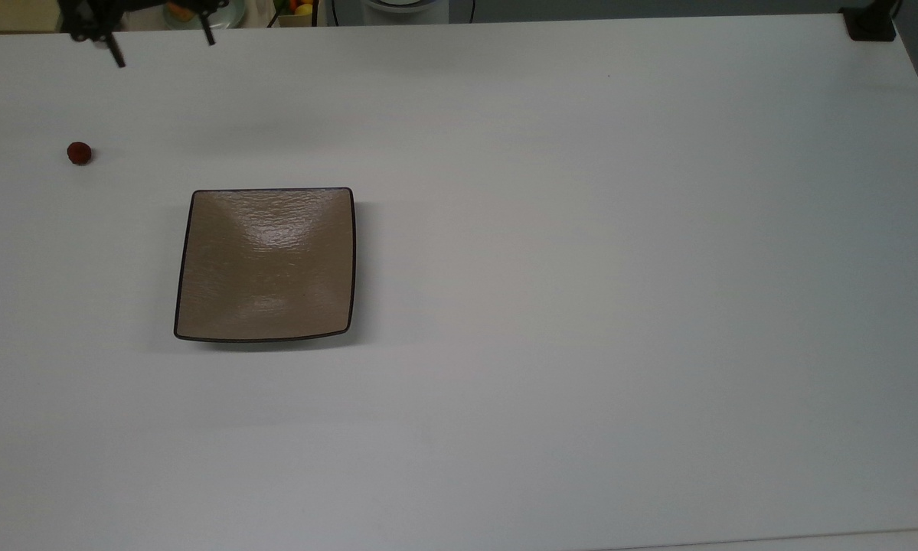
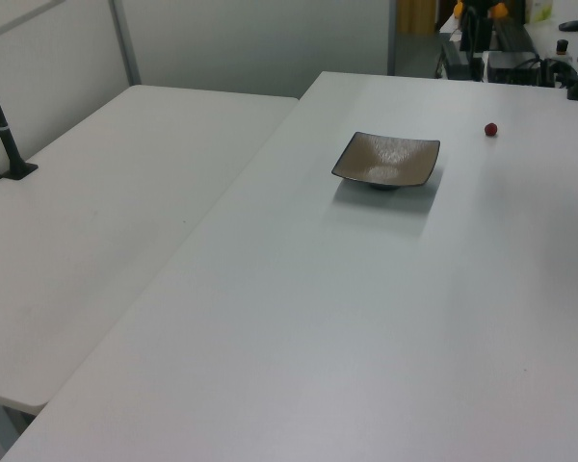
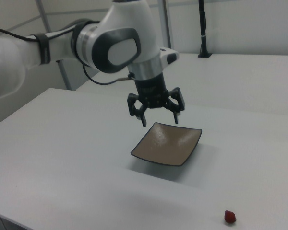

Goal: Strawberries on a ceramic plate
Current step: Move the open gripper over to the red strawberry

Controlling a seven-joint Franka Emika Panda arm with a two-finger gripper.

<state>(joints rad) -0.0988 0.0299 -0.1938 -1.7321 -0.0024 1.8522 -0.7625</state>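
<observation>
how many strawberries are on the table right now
1. The strawberry lies on the bare white table, apart from the ceramic plate, toward the top view's upper left of it. Nothing lies on the plate.

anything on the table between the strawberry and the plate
No. In the top view, only bare white table lies between the strawberry and the plate.
</observation>
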